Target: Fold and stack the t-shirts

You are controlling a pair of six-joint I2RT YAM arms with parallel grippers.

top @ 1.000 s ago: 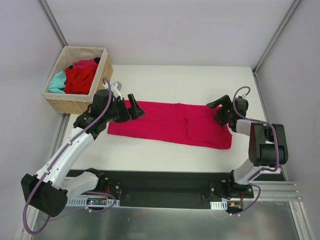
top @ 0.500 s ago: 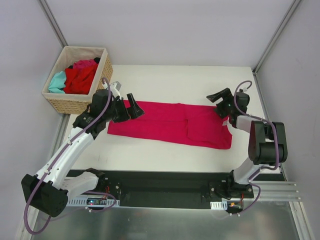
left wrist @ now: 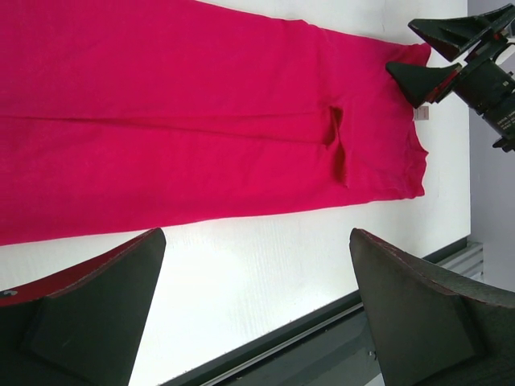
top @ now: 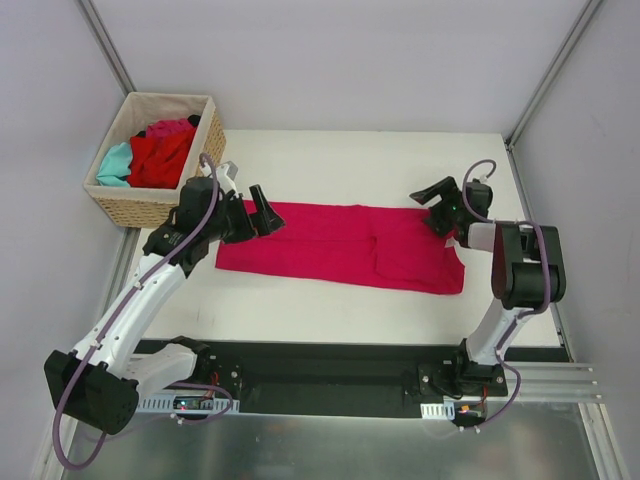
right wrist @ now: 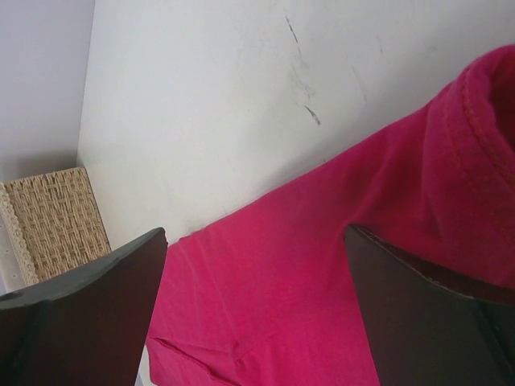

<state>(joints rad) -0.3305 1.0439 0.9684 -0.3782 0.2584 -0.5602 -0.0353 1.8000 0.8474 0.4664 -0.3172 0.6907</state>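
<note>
white surface (top: 340, 160): carries the work. a single magenta t-shirt (top: 330, 245) lies flat on it, between the two arms and a little nearer their bases than the far edge. the garment appears already folded lengthwise into a narrow band, so its long axis runs left to right across the surface. a short crease with a fold sits right of its middle. a small tag and a ribbed edge at the right end suggest the neck points toward the right arm, though that is a judgement. laid this way, each short end is within reach of one arm, which would suit a crosswise fold.

wicker basket (top: 130, 205): stands at the far left corner, off the working area. it holds the waiting garments, a red t-shirt (top: 160, 155) and a teal t-shirt (top: 115, 165) among them, crumpled and not yet folded.

left fingers (top: 265, 210): at the shirt's left end, over its far corner. in the left wrist view they are spread wide (left wrist: 88, 314), with only cloth and bare surface visible between them.

right fingers (top: 432, 192): at the shirt's right end, near the far corner. they also stand wide apart (right wrist: 434, 322) and grip nothing. the cloth lies below them, and contact cannot be told.
</note>
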